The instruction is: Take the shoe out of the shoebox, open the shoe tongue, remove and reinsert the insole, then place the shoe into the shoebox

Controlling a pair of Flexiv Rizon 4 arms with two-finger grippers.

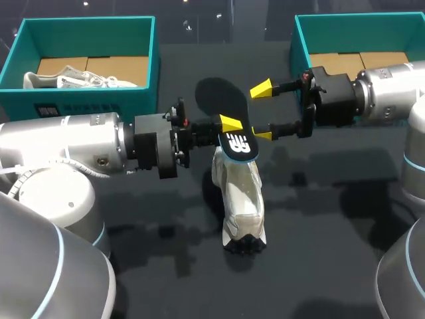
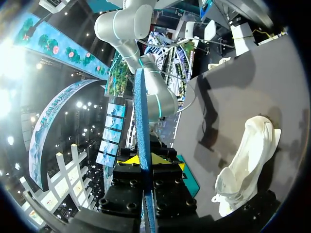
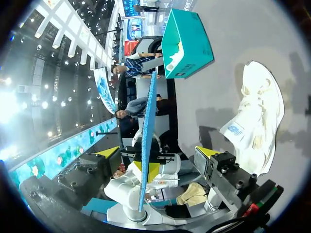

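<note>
Over the shoe (image 1: pixel 240 199), the insole (image 1: pixel 214 100) hides left claw's (image 1: pixel 229 127) lower finger.

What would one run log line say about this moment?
left claw: shut on black blue-backed insole | right claw: open, facing insole | white fabric shoe: on dark table

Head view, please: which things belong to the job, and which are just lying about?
Job: flat black insole in left gripper; white fabric shoe on dark table; open right gripper; right teal shoebox.
Likely lying about: second white shoe in left teal shoebox.
</note>
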